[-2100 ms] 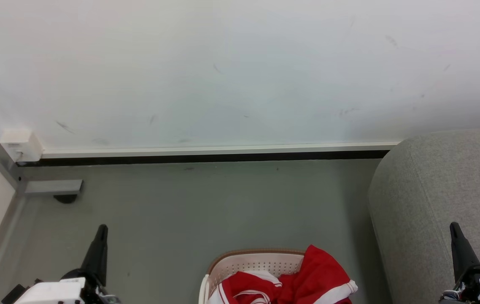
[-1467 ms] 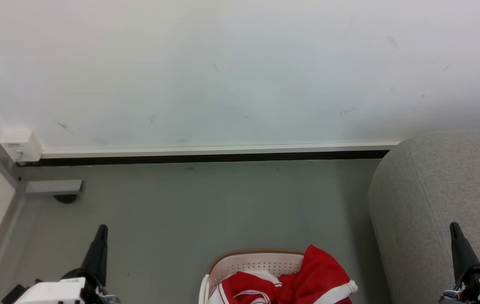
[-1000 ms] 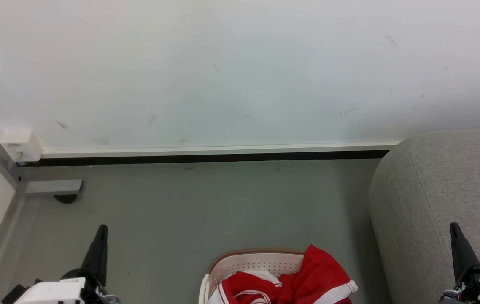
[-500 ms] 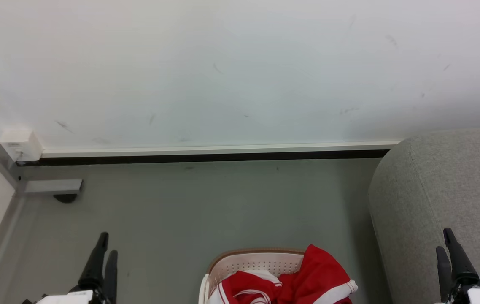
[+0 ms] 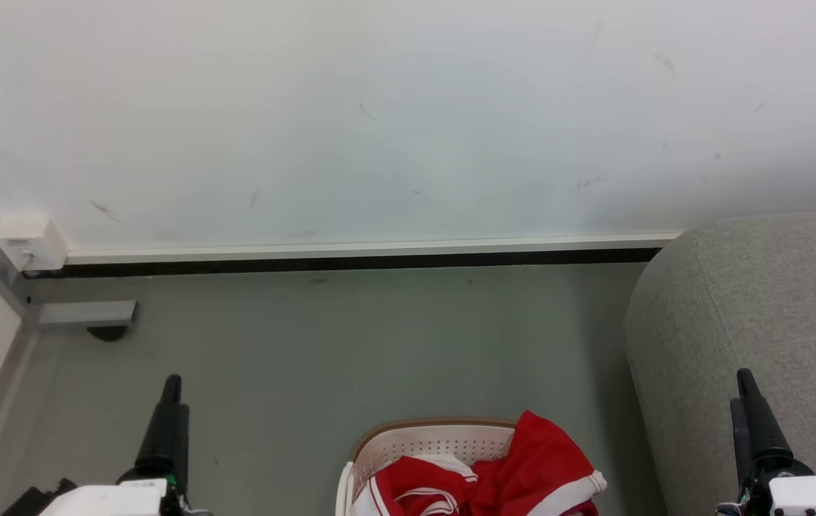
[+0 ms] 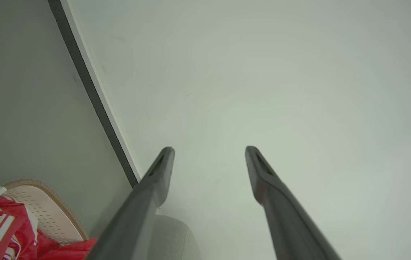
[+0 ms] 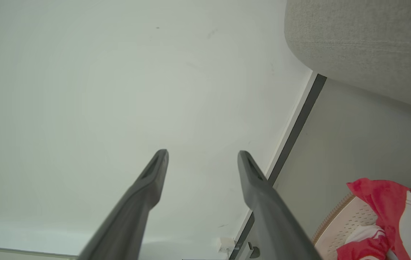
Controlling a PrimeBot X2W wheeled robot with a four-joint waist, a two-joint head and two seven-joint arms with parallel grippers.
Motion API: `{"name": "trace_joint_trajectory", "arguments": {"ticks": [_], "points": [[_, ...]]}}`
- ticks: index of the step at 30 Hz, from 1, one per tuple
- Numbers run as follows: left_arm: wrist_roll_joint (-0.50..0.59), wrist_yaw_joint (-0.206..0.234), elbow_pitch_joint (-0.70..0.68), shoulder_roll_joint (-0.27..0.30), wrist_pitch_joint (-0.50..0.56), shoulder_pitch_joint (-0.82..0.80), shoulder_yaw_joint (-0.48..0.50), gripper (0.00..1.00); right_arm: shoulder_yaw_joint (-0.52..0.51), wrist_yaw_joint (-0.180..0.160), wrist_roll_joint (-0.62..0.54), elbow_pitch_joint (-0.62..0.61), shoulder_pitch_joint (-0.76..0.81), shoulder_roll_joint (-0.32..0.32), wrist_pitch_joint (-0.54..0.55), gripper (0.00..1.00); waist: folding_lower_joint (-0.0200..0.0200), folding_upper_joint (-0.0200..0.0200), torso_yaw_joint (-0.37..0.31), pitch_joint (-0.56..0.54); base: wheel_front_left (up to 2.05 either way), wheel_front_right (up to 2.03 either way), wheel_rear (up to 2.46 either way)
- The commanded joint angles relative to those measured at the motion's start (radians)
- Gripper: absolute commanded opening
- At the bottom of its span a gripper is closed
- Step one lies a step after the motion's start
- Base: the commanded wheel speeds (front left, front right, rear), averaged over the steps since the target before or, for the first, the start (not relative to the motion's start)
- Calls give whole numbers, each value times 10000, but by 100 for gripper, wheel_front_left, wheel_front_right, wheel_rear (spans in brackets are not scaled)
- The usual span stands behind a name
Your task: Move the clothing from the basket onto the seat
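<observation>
perforated plastic basket (image 5: pixel 429 424), red-white clothing (image 5: pixel 544 459) bunched inside | nubby grey seat (image 5: pixel 759 301) beside it | left gripper (image 6: pixel 209 150), right gripper (image 7: pixel 202 153) both gaping

Floor: grey-green floor (image 5: pixel 350 344), matt and even in tone.
Far edge: runs along a dark strip (image 5: pixel 350 261) at the base of the white wall (image 5: pixel 408 107).
Near edge, middle: the basket (image 5: pixel 437 438), cream with a brown rim, stands on the floor.
Right edge: the seat (image 5: pixel 752 301), light grey fabric, stands just beside the basket and reaches back to the far edge.
Far left corner: a grey metal bar (image 5: pixel 85 313) lies flat, with a black foot (image 5: pixel 108 332) beneath it.
</observation>
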Motion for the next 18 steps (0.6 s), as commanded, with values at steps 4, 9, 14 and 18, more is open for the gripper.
{"name": "trace_joint_trajectory", "arguments": {"ticks": [4, 9, 14, 18], "points": [[921, -41, -352, 90, -263, -267, 66, 100, 102, -4, -699, -282, -370, -119, -225, 100, 0, 0, -10, 28, 0, 0, 0], [1883, -46, -538, 99, -462, -262, 46, 100, 207, -5, -1676, -423, -443, -150, -422, 100, 0, 0, -17, 50, 0, 0, 0], [2892, -49, -695, 107, -650, -238, 15, 100, 308, -6, -2528, -560, -476, -152, -612, 100, 0, 0, -25, 58, 0, 0, 0], [3835, 3, -813, 114, -798, -213, -24, 100, 379, -6, -3284, -630, -472, -161, -761, 100, 0, 0, -37, 66, 0, 0, 0]]}}
